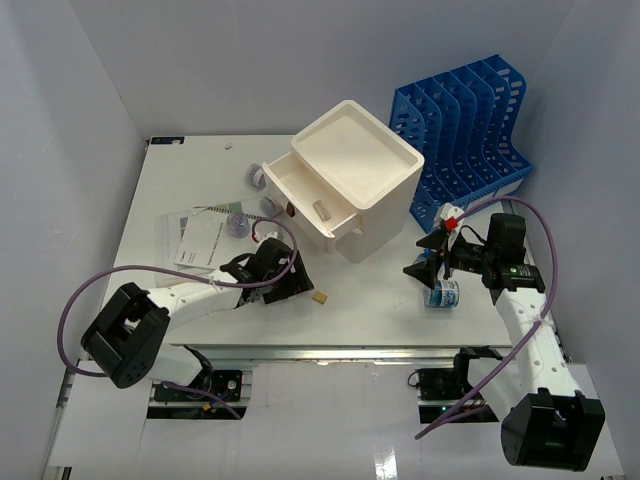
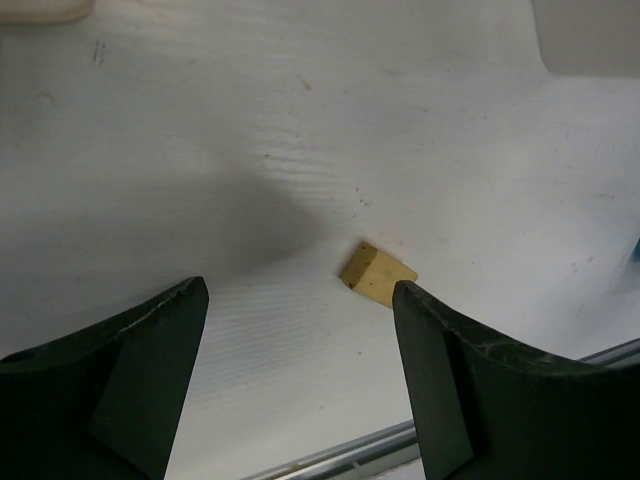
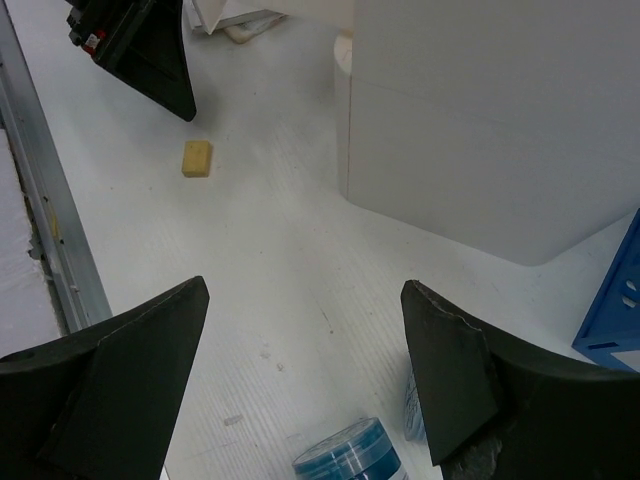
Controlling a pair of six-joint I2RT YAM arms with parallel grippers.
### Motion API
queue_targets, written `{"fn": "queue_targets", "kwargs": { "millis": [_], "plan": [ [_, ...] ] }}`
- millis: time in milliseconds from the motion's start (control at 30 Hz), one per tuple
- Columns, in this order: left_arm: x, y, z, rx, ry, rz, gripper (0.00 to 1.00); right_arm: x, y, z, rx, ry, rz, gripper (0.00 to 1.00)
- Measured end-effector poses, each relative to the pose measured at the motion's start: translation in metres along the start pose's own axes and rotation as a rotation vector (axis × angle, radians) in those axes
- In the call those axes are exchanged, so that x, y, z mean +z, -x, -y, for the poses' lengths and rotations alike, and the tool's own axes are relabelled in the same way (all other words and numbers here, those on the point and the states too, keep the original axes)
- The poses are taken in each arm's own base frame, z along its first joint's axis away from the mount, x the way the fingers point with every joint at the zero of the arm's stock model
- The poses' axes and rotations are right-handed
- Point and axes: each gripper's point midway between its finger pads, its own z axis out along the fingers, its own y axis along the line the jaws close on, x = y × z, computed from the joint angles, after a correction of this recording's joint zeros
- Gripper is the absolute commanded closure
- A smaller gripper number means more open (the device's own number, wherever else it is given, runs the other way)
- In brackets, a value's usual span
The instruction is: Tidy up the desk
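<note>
Bench (image 1: 370, 305): large white flat top under both arms, rail at 6 o'clock.
Left tool (image 2: 298, 290): spread wide, empty; small tan block (image 2: 377, 275) at its 4 o'clock.
Right tool (image 3: 305, 290): spread, empty (blue-lidded round tub (image 3: 345, 455) at 6 o'clock).
Advice: centre block between fingers before closing.

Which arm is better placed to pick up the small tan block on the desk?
Left. The left gripper, open, is right beside the tan block; the right gripper, open too, is farther away, by a blue roll.
</note>
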Motion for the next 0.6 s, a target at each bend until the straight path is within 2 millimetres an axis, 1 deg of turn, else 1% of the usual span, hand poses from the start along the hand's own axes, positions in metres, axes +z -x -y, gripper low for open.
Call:
{"fn": "queue_targets", "kwargs": {
  "millis": [67,233,367,467,533,600],
  "plan": [
    [0.000,0.000,0.004,0.066,-0.050,0.012,0.16,-0.001,0.002,-0.001,-0.012,0.002,0.012,0.16],
    [0.000,-0.006,0.009,0.215,-0.156,0.016,0.16,-0.003,0.006,-0.002,-0.025,0.009,0.033,0.15],
    [-0.001,-0.004,0.024,0.332,-0.244,0.050,0.16,-0.004,0.006,-0.002,-0.024,0.009,0.036,0.15],
    [-0.002,-0.006,0.036,0.425,-0.330,0.086,0.16,-0.004,0.006,-0.001,-0.023,0.008,0.039,0.15],
    [-0.004,-0.010,0.035,0.478,-0.378,0.110,0.16,-0.005,0.006,-0.001,-0.023,0.006,0.039,0.15],
    [-0.005,-0.016,0.030,0.521,-0.407,0.123,0.16,-0.005,0.007,-0.001,-0.022,0.005,0.041,0.15]
  ]
}}
